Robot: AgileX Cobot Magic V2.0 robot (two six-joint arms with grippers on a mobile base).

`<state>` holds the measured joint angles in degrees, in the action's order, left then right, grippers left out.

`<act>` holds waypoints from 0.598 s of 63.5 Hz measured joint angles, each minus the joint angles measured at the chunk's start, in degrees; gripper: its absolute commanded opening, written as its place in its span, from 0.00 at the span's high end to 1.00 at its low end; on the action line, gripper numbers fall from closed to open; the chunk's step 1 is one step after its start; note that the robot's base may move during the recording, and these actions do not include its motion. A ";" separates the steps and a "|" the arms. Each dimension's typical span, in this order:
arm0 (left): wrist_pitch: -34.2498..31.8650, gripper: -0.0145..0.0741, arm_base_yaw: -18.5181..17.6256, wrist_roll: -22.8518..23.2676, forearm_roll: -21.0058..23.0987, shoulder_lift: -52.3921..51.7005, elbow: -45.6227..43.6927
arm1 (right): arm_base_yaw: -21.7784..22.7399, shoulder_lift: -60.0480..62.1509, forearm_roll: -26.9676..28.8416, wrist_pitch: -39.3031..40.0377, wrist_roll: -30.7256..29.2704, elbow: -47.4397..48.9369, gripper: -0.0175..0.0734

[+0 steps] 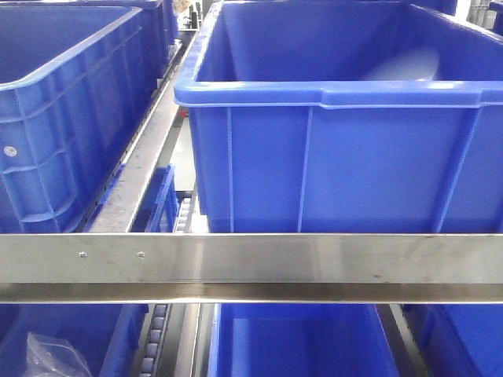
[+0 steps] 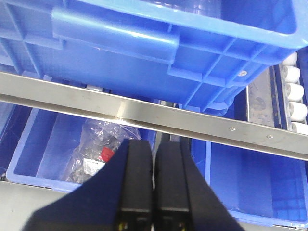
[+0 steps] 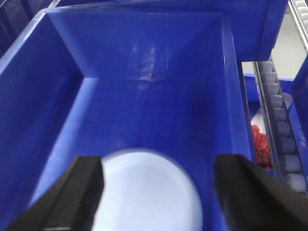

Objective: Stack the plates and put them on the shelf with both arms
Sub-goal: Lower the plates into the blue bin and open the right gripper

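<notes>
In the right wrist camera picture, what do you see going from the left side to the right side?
Left jaw, then the plate lying in the blue bin, then the right jaw, then red bits, then the white rollers.

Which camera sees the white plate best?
The right wrist view: the plate lies in plain sight on the blue bin's floor, between the open right pincer's fingers. The front view catches only a pale sliver above the bin wall. The left wrist view shows no plate.

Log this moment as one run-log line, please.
left claw: shut, empty, below steel rail | right claw: open over plate | plate: inside blue bin
</notes>
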<state>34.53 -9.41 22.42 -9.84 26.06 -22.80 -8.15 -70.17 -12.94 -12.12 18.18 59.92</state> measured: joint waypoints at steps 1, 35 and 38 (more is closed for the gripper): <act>0.00 0.74 0.00 0.00 0.00 0.00 0.00 | 0.00 0.36 0.00 -0.13 0.00 -0.36 0.12; 0.00 0.74 0.00 0.00 0.00 0.00 0.00 | 0.00 38.62 0.00 -2.55 0.10 -31.72 0.75; 0.00 0.74 0.00 0.00 0.00 0.00 0.00 | 0.00 42.22 0.00 -3.54 0.10 -34.26 0.74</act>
<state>34.53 -9.41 22.42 -9.84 26.06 -22.80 -8.15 -27.95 -12.94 -15.66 18.28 25.66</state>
